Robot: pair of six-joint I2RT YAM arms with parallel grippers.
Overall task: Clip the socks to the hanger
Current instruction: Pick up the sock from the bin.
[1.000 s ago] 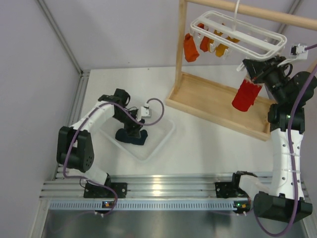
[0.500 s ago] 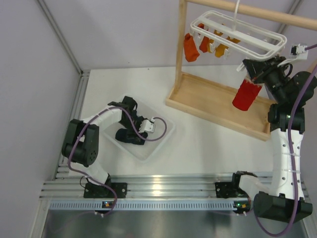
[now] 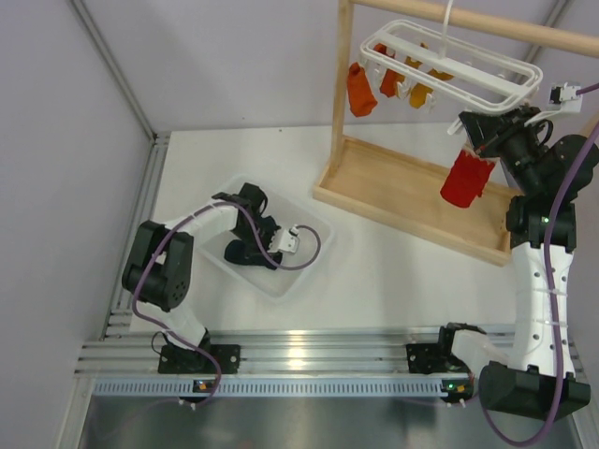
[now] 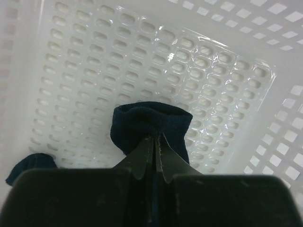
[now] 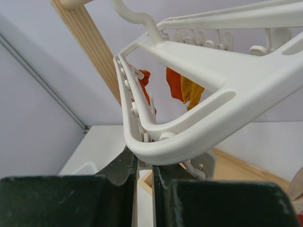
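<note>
The navy sock lies in a white perforated bin. My left gripper reaches down into the bin. In the left wrist view it is shut on a fold of the navy sock, with another bit of dark fabric at the lower left. The white hanger hangs from the wooden rack's bar. My right gripper is up at its near end. In the right wrist view it is shut on a white clip just under the hanger frame. The red sock hangs below that end.
Orange socks and a yellow sock hang from the hanger's far clips. The light wooden rack has a post and a flat base right of the bin. Grey walls close the left and back sides.
My left gripper has come down into the bin and closed on the navy sock. The right arm and the red sock have hardly moved.
</note>
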